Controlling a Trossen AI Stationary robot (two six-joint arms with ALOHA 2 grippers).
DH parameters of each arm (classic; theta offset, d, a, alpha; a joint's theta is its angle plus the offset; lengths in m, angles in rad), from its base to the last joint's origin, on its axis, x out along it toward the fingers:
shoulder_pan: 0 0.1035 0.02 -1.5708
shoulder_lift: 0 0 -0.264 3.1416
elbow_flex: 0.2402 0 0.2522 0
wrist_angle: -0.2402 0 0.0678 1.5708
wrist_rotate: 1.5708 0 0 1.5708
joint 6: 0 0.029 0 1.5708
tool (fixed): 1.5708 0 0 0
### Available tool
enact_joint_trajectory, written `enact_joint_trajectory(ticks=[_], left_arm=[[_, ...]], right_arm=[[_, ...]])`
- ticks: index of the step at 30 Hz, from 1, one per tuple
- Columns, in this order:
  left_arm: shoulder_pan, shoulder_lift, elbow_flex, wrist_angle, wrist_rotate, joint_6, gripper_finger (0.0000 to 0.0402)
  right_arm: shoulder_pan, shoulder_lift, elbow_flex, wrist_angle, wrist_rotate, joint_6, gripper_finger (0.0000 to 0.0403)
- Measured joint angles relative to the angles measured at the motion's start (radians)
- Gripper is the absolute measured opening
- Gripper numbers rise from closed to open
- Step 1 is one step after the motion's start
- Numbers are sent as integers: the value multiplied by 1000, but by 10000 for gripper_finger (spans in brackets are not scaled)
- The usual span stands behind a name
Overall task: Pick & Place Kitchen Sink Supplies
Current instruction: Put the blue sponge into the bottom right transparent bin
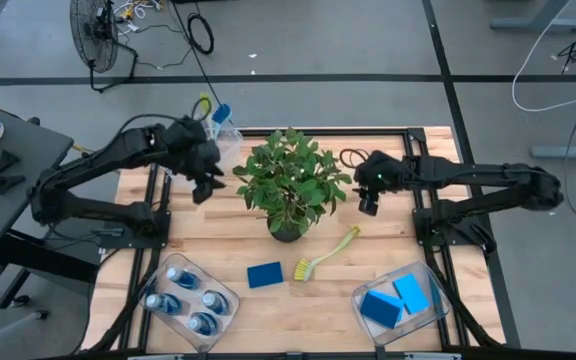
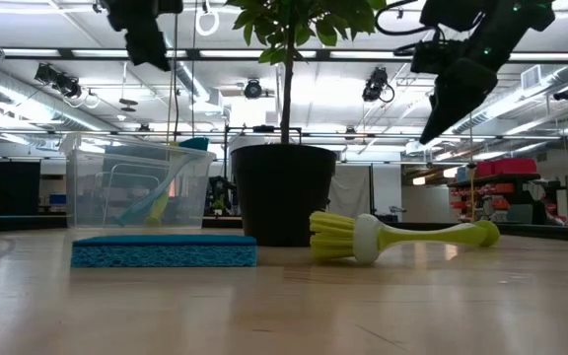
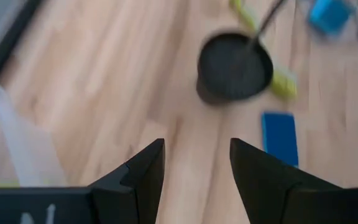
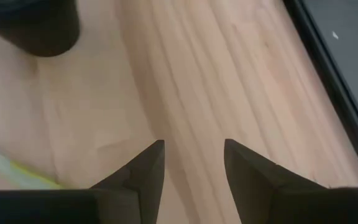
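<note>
On pale plank tabletop (image 1: 228, 250), wood grain running lengthwise. Left gripper (image 1: 206, 185) hangs over the far-left boards beside a clear bin (image 1: 224, 125) holding a blue and yellow-green brush; dark wedge fingers (image 3: 145, 171) stand apart, nothing between them. Near-left: clear rounded tray (image 1: 223, 297) with four small blue bottles (image 1: 184, 278), pale caps up. Centre: leafy potted plant (image 1: 288, 180) in a dark round pot. In front of it a flat blue rectangular sponge (image 1: 264, 274), porous-edged in the low view, lies just beside the bristle head of a yellow-green long-handled dish brush (image 1: 325, 254), which lies flat, handle angled toward the far right. Right gripper (image 1: 369, 204) hovers right of the plant, fingers (image 4: 145, 171) parted and empty. Near-right: clear bin (image 1: 430, 315) holding two blue sponges (image 1: 395, 299).
</note>
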Motion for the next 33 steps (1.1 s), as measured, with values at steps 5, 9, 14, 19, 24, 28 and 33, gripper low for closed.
enact_joint_trajectory(ticks=[5, 9, 14, 19, 24, 28, 33], left_arm=[[-65, 0, 0, -92, 11, -24, 186], [-128, 0, 0, -91, 11, -46, 186], [-205, 0, 0, -90, -31, -73, 186], [-264, 0, 0, -78, -66, -81, 186], [-305, 0, 0, -52, -97, -99, 186], [-338, 24, 0, -27, -97, -118, 186], [-400, 90, -2, -34, -97, -124, 186]], right_arm=[[-54, 0, 0, 2, -27, 2, 167], [-69, 0, 0, 14, -27, 6, 167], [-71, 0, 0, 22, -27, 6, 167], [-71, 0, 0, 53, -26, 8, 167], [-71, 0, 0, 96, -25, 9, 167], [-71, 0, 0, 121, -25, 9, 167], [-71, 0, 0, 132, -25, 15, 167]])
